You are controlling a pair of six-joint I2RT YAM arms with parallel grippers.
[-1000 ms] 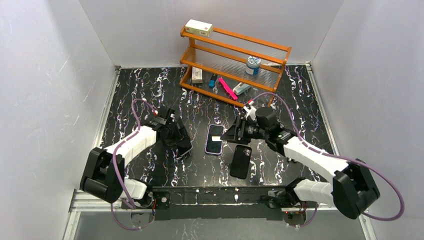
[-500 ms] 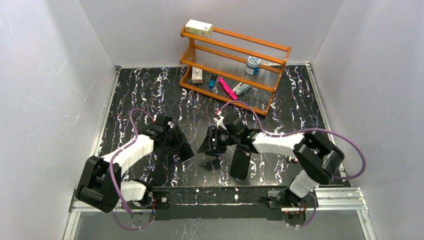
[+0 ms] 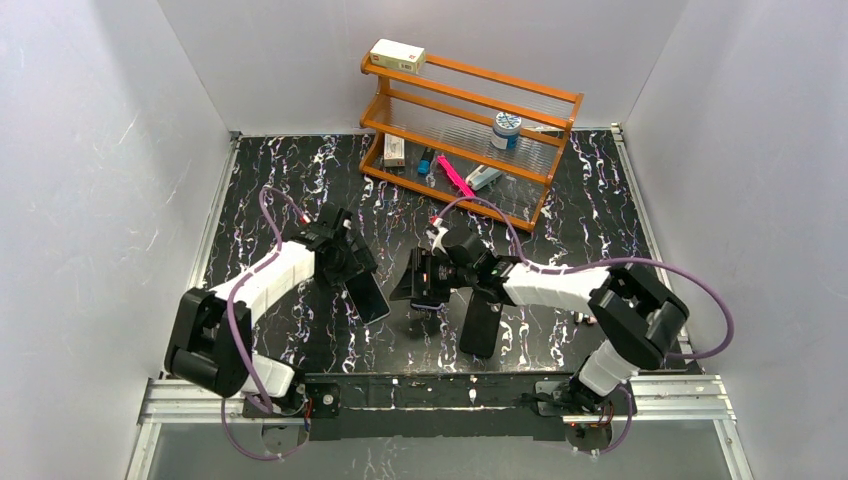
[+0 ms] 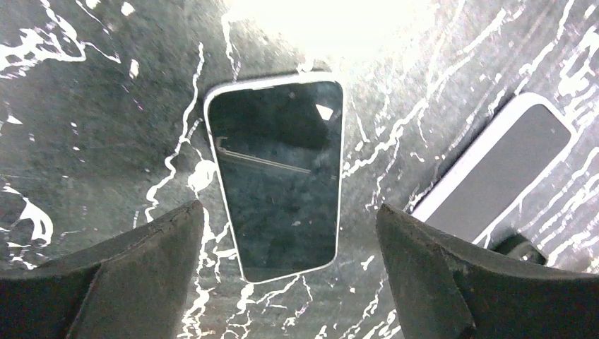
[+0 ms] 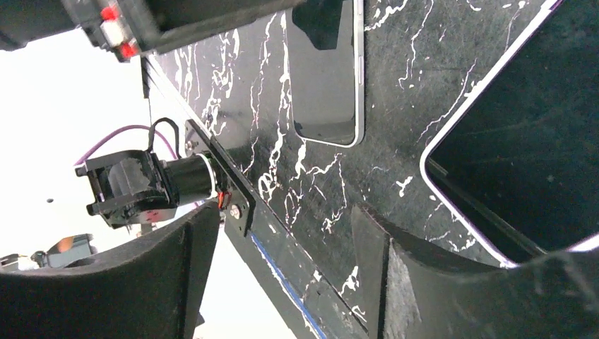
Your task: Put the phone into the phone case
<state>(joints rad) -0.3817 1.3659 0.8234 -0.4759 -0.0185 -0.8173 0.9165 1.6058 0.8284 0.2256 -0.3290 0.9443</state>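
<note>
The phone [image 3: 368, 297] is a plain black slab with a glossy face, lying flat on the marbled table. In the left wrist view it [image 4: 277, 180] lies between and just beyond my fingers. My left gripper [image 3: 350, 268] hovers over its far end, open and empty [image 4: 289, 210]. The matte black phone case [image 3: 481, 322] lies right of centre, its top end under my right arm. My right gripper [image 3: 422, 285] is open and empty [image 5: 286, 212], low over the table between the phone and the case. The phone [image 5: 326, 70] also shows in the right wrist view.
A lavender-edged phone [image 4: 508, 169] lies right of the black phone, under my right gripper [image 5: 523, 134]. A wooden rack [image 3: 470, 110] with a box, a jar and small items stands at the back. The table's front rail [image 5: 233, 191] is close to my right fingers.
My right arm has swung left from above the case to over the lavender-edged phone. My left gripper has shifted slightly; the black phone stays on the table.
</note>
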